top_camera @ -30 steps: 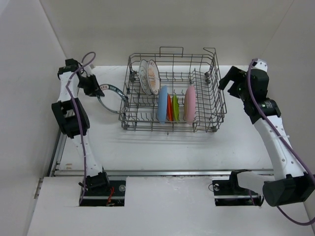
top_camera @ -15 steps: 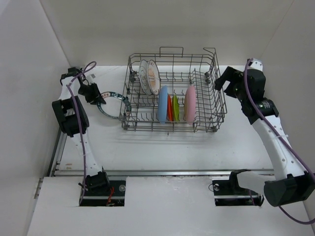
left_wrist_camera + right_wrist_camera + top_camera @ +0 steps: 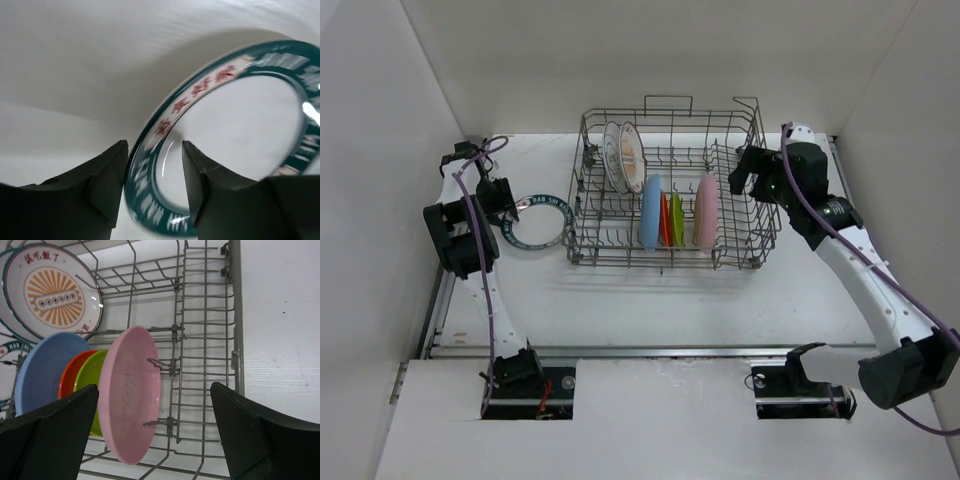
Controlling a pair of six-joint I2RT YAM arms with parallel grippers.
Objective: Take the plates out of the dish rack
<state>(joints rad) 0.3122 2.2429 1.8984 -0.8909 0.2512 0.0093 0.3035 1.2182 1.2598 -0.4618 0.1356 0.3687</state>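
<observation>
Plainly, the left gripper [image 3: 154, 150] has its dark fingers parted, and the edge of a round white plate with a dark-green lettered rim [image 3: 210, 82] runs between them. Neither finger looks pressed on it. In the overhead view that plate lies flat on the white table [image 3: 670, 300] at centre left, just beside the left end of the large grey wire dish rack [image 3: 750, 120].

The right gripper [image 3: 154, 387] is spread wide and holds nothing. It hovers at the rack's right end, facing a round pink plate [image 3: 131, 395] that stands on edge between the tines in the middle of the wrist view. To the left of it stand a lime-green plate [image 3: 90, 385], an orange plate [image 3: 70, 375] and a blue plate [image 3: 45, 367], closely packed. Two white plates, the front one with an orange sunburst [image 3: 52, 292], lean at upper left.

These plates look stiff, glossy and likely slippery. They are probably light, but liable to chip if knocked against the wire. The pink one seems the handiest, since its upper rim stands free with open space to its right. A pinch across that rim from above should serve, followed by a straight lift to clear the tines. The green and orange plates leave little room for a finger.
</observation>
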